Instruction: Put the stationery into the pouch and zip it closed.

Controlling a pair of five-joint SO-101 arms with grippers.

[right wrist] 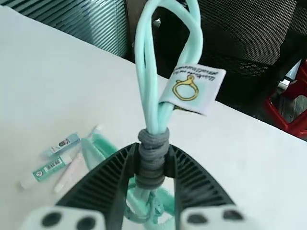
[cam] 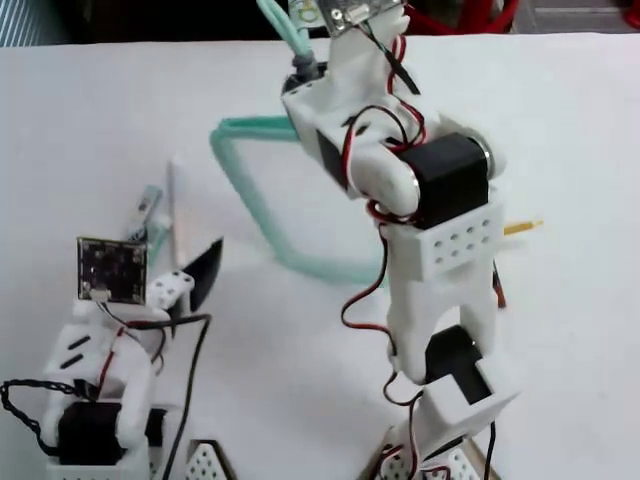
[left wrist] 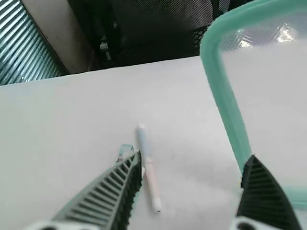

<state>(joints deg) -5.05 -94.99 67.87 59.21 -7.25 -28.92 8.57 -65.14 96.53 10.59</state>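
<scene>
Pouch cord first: our right gripper (right wrist: 152,159) is pressed together on a grey toggle (right wrist: 152,167) that binds the mint cord loop (right wrist: 146,72). The loop stands up from between the jaws, and a white tag (right wrist: 192,88) hangs from it. In the high view this gripper (cam: 303,75) sits at the far edge of the white table (cam: 560,120). The pouch (cam: 280,190) hangs from it by the cord, a clear sleeve with a mint green rim, between our two arms.

Our left gripper (left wrist: 194,160) is spread wide, low over the table. A white and pink pen (left wrist: 149,175) lies just beside one finger (left wrist: 115,191); we cannot tell whether they touch. The pouch rim (left wrist: 225,96) runs behind the other finger (left wrist: 261,191).

Beside the pen, outside the pouch, lie two small labelled tubes (right wrist: 50,165). A yellow pencil (cam: 522,228) pokes out from behind the right arm, on the side away from the pouch.
</scene>
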